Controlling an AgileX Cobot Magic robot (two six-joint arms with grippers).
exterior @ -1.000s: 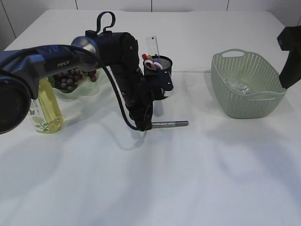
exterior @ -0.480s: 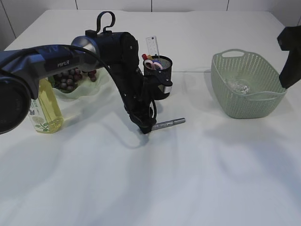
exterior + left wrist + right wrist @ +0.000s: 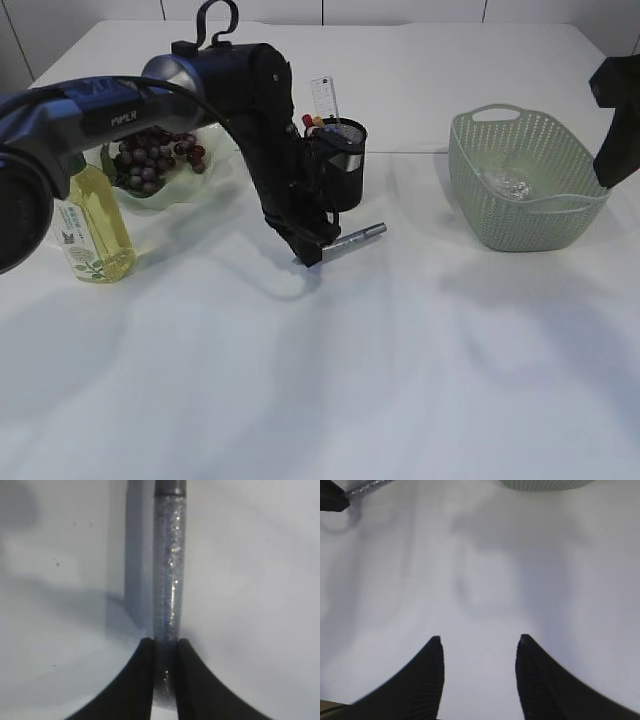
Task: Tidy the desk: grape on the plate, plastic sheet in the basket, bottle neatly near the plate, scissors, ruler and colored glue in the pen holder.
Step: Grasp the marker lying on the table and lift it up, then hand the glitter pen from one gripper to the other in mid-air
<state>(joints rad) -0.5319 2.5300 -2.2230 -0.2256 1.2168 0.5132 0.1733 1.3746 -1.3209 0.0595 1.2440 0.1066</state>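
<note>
Left claw (image 3: 165, 652): closed on one end of the glitter glue pen (image 3: 352, 240), lifted just clear of the table (image 3: 400, 350), tip tilted up beside the pen holder (image 3: 340, 160). Right claw (image 3: 477, 650): half open, empty, above bare table near the basket (image 3: 520, 190).

Glue pen: light, stiff, smooth round barrel; likely to swivel in an end grip. Holding nearer the middle would steady it.

Holder: scissors (image 3: 318, 128) and ruler (image 3: 324, 98) inside.

Plate (image 3: 150, 190): grapes (image 3: 150, 160) on it; bottle (image 3: 90, 225) alongside.
</note>
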